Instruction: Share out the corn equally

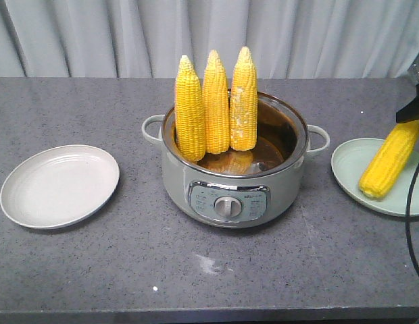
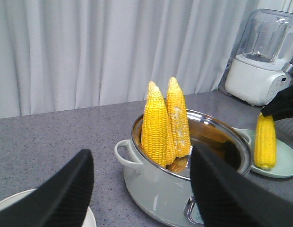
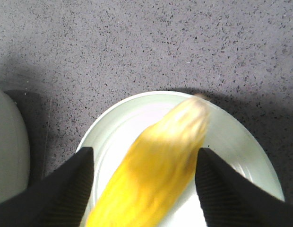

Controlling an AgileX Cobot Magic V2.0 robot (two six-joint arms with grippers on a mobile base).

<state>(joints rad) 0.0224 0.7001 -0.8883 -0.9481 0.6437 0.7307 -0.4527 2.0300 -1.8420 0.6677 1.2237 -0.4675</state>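
Right gripper: clamped on yellow tapered corn cob, low end on pale green round plate, grey counter's right edge.
Left gripper: fingers wide, empty, facing three upright cobs in grey-green pot, probably next.

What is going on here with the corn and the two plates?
A two-armed robot is sharing out corn. Its right pincer holds one cob, tilted, over the pale green plate; the lower end is at or near the plate. Three cobs stand upright in the pot in the middle. The white plate is empty. The left pincer is open and holds nothing.
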